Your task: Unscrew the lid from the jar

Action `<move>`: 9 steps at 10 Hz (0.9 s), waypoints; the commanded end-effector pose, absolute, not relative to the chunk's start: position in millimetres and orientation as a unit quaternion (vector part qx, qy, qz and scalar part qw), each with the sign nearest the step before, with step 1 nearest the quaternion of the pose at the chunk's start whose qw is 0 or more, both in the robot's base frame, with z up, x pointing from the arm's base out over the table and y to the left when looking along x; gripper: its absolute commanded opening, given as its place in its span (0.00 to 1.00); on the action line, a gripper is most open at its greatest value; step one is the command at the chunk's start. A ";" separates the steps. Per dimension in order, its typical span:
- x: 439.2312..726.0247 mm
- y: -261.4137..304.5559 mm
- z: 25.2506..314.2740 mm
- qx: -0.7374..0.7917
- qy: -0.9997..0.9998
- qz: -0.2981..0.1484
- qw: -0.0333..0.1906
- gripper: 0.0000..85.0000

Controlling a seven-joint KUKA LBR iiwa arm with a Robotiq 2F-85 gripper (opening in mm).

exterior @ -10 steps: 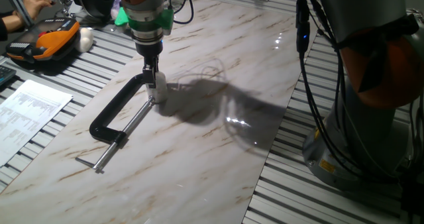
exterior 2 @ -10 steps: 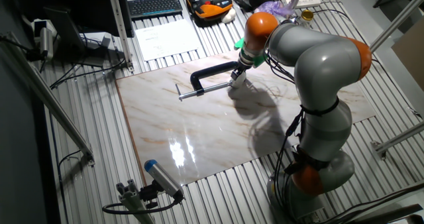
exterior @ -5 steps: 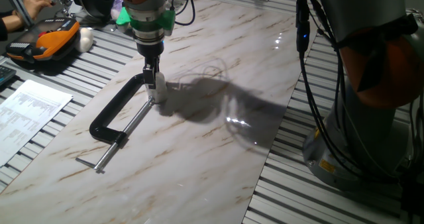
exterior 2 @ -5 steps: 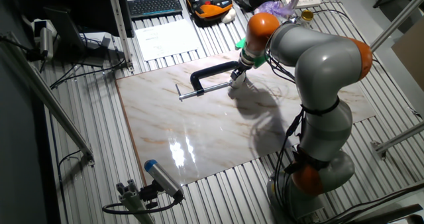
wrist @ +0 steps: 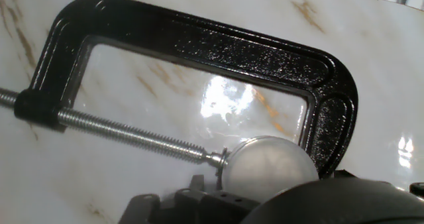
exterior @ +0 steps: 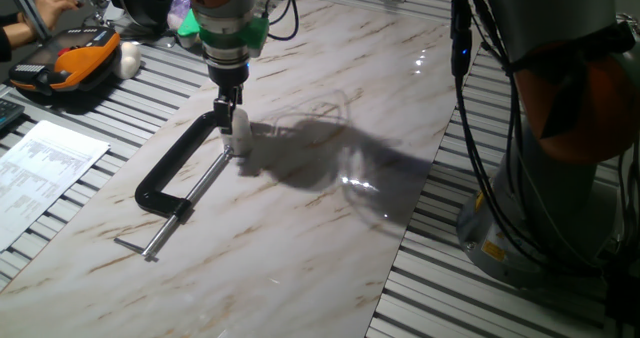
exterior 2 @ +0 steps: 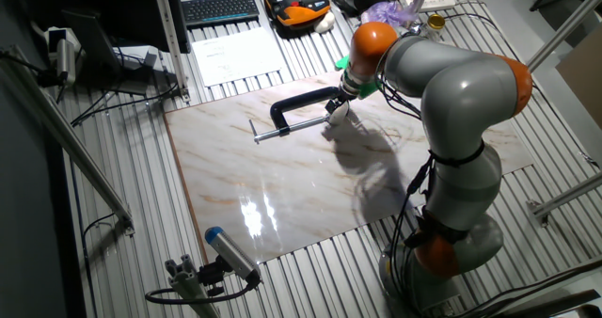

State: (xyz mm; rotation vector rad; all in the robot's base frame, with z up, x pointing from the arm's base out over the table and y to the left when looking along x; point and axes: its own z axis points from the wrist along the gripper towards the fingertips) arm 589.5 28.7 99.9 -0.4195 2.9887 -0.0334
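A small white lid point(exterior: 239, 128) sits on a tiny whitish jar point(exterior: 241, 146), which is pinned between the screw and the jaw of a black C-clamp point(exterior: 172, 173) lying on the marble board. My gripper point(exterior: 232, 118) comes straight down onto the lid, its dark fingers open around it. The other fixed view shows the gripper point(exterior 2: 339, 112) at the clamp's point(exterior 2: 293, 105) right end. From the hand view, the round white lid point(wrist: 265, 166) lies at the bottom centre beside the clamp frame point(wrist: 199, 45). Dark parts of my hand cover its lower edge, and the jar below is hidden.
An orange case point(exterior: 72, 63) with a white lump point(exterior: 130, 58) beside it lies at the far left, and a printed sheet point(exterior: 45, 163) lies nearer. A person's hand point(exterior: 45, 6) is at the top left corner. My arm's base point(exterior: 560, 178) stands to the right of the board.
My hand has opened wider. It stands slightly higher than a second ago. The clamp has not moved.
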 end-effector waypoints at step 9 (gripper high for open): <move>597.5 30.0 121.0 0.530 0.846 -0.054 0.001 1.00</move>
